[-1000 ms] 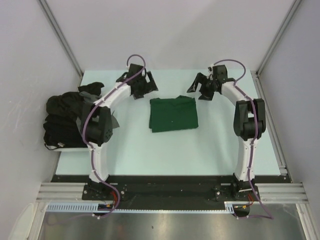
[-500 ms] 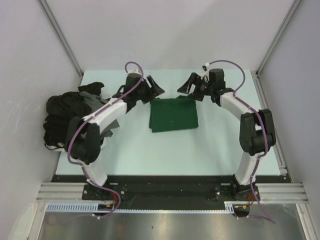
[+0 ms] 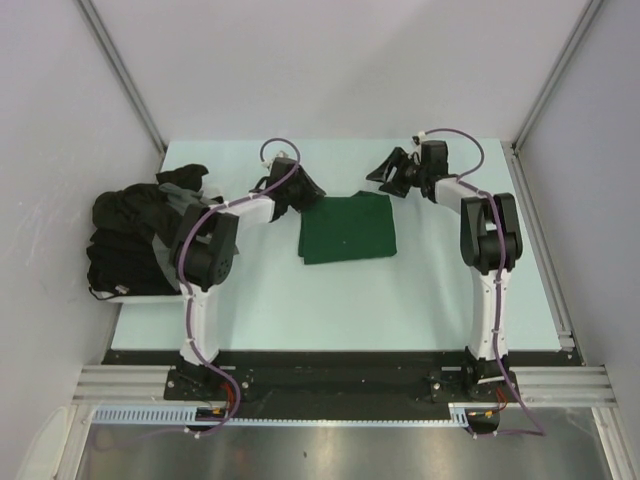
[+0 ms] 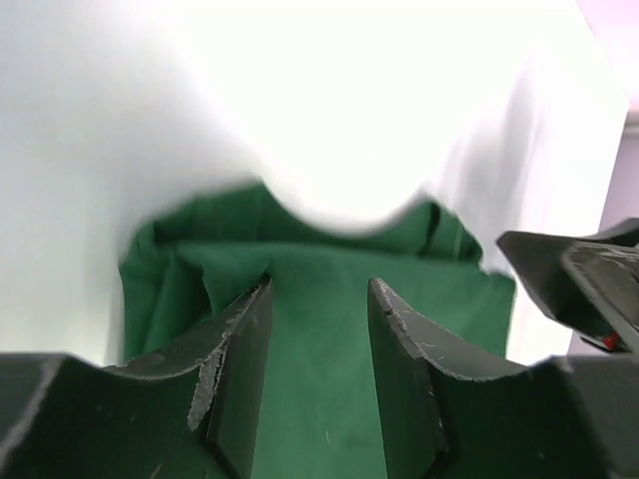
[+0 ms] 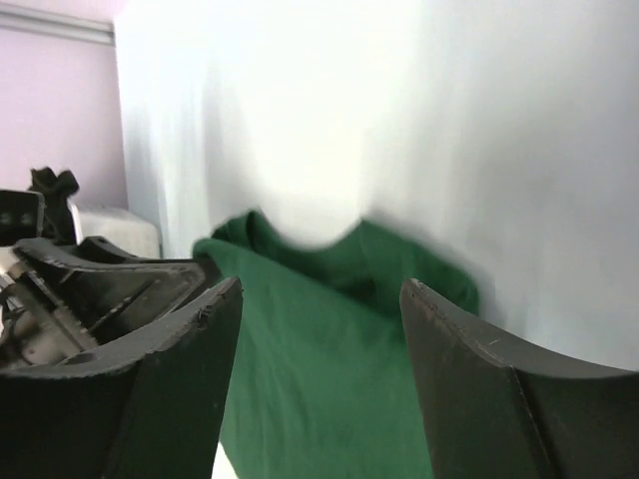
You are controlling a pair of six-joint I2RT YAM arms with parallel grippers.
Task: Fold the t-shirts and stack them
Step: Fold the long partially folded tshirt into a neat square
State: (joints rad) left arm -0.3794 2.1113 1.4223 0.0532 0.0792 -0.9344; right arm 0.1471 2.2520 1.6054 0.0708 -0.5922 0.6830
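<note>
Folded dark green t-shirt point(image 3: 347, 228), matte cotton rectangle, at centre of the table point(image 3: 300, 300), left gripper point(image 3: 305, 187) over its 11 o'clock corner, black fingers point(image 4: 238, 379) parted, clasping nothing, right gripper point(image 3: 388, 172) at 1 o'clock, spread wider, rumpled black and grey t-shirts point(image 3: 125, 240) heaped at 9 o'clock edge.

left pincer point(image 3: 303, 186): jaws parted (the narrower gap) | right pincer point(image 3: 386, 172): jaws wide | both stretched forward

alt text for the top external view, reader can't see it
A folded dark green t-shirt lies on the table, the left fingers at its far left corner and the right fingers just beyond its far right corner. A heap of dark t-shirts sits at the table's left edge.
</note>
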